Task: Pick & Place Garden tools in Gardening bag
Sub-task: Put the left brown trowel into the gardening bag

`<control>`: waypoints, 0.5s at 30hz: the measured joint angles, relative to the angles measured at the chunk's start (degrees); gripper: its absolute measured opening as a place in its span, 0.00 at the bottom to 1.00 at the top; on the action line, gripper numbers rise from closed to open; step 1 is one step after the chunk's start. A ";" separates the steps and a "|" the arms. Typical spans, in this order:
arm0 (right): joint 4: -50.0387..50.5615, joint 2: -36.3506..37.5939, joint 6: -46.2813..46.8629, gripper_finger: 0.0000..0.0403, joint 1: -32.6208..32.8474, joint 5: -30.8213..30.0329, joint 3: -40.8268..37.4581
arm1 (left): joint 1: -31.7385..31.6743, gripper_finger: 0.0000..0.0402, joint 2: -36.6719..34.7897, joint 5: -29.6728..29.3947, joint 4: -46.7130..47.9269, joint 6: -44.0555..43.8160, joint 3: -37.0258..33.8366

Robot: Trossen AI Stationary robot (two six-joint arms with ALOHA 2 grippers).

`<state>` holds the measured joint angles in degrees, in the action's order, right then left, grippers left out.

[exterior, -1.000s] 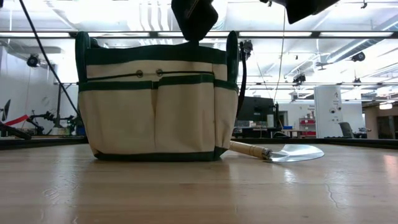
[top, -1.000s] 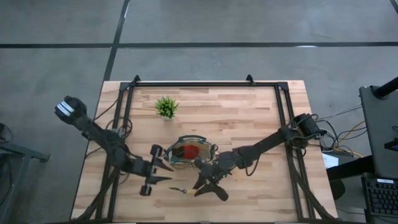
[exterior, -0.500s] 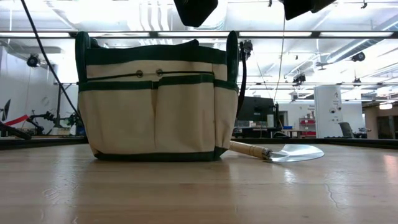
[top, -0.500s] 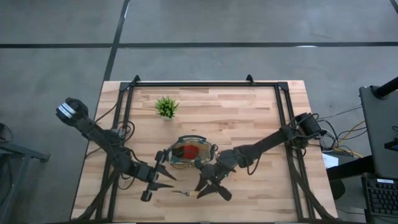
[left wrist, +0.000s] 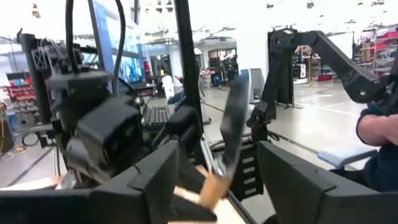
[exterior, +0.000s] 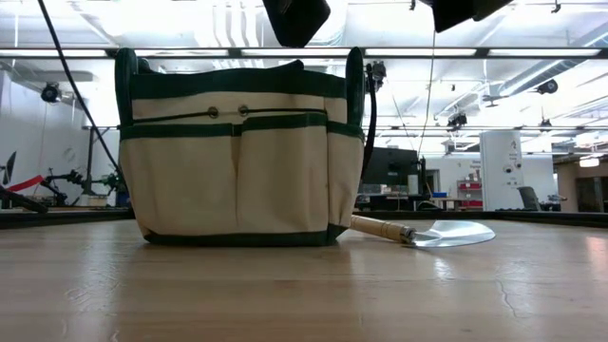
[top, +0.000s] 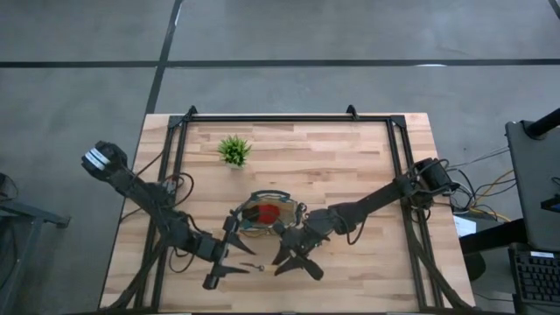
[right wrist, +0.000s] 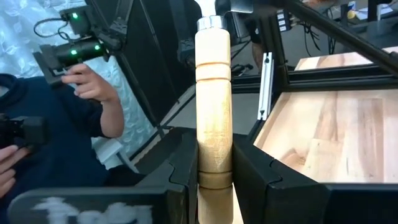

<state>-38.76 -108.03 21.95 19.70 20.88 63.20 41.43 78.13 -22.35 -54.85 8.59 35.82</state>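
Note:
The tan gardening bag with green trim stands upright mid-table, a red-headed piece inside it. Just near of the bag, my right gripper is shut on a wooden-handled tool. Facing it from the left, my left gripper is open. Its fingers stand on either side of the tool's blurred metal end; I see no touch. A wooden-handled trowel lies flat on the table by the bag's right side. My right gripper pinches the tool's wooden handle between its two fingers. The fingers come about level from the table's right and grip across the handle. The handle runs on past the fingers to a metal collar, toward my left gripper. The tool is clear of the table.
A small spiky green plant stands at the far left of the table. A black frame rail runs round the table's edges. A person stands beside the table, one hand holding a device.
My left gripper has moved toward the table's near edge and a little right, up to the free end of the tool that my right gripper holds. Its fingers have opened wider. My right gripper, the tool and the bag have kept still.

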 joint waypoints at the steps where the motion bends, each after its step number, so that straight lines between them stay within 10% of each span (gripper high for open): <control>1: 0.06 0.00 0.03 0.17 0.00 -0.02 0.00 | 0.00 0.57 0.00 -0.02 0.00 0.34 0.34; 7: 0.49 0.00 -0.04 0.17 -0.04 -0.32 0.00 | -0.42 0.56 0.31 -0.02 0.85 0.37 0.66; 15: 0.98 0.00 0.16 0.17 -0.11 -1.59 -0.48 | -0.85 0.28 0.37 0.00 0.48 0.99 0.86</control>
<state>-37.78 -108.03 22.11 19.59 19.29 62.72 40.58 78.49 -22.35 -54.37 9.58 36.68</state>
